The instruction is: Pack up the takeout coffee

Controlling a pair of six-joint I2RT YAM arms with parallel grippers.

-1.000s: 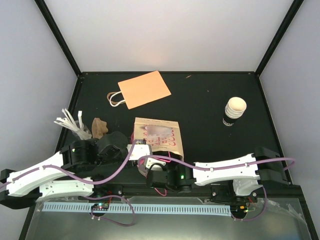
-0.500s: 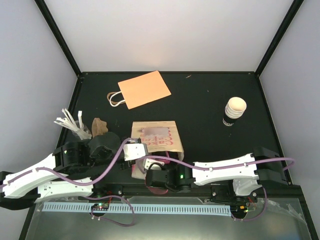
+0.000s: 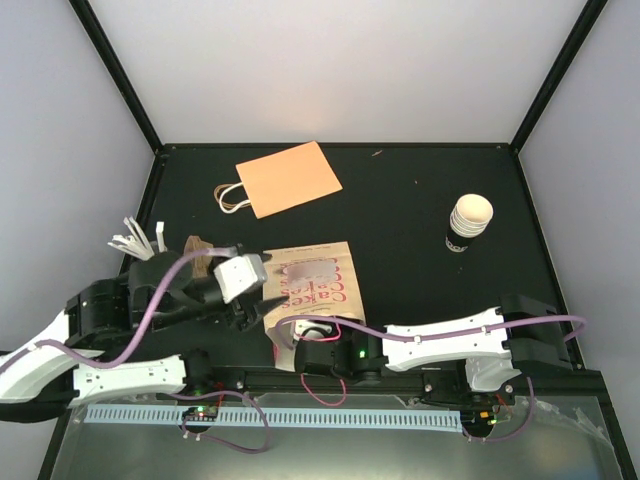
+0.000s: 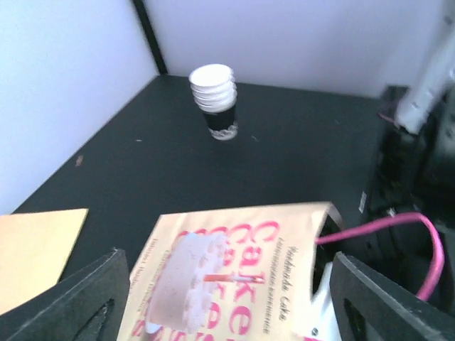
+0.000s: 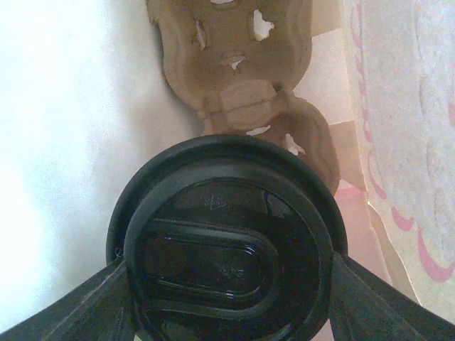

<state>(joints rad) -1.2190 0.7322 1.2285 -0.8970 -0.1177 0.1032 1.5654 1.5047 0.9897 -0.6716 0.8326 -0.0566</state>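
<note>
The printed "Cake" paper bag [image 3: 318, 282] [image 4: 234, 263] lies near the table's front, its mouth toward the arm bases. My right gripper [image 5: 227, 273] reaches inside it, its fingers [image 5: 78, 305] pressed on both sides of the takeout coffee [image 5: 226, 249]. Only the coffee's round black lid shows; the cup's body is hidden. A brown pulp carrier [image 5: 234, 64] lies just beyond it in the bag. My left gripper [image 3: 258, 305] [image 4: 234, 312] stands open beside the bag's left edge, toward its far end, with nothing between its fingers.
A cream-white ribbed cup with a dark lower part [image 3: 468, 222] [image 4: 215, 99] stands at the right. An orange flat bag with handles [image 3: 288, 178] lies at the back. White sticks [image 3: 135, 240] and another brown carrier [image 3: 198, 252] sit by the left arm.
My left gripper has opened, let go of the bag's edge and drawn back to the left. The bag has dropped flatter, its print now facing up. The right gripper keeps its hold.
</note>
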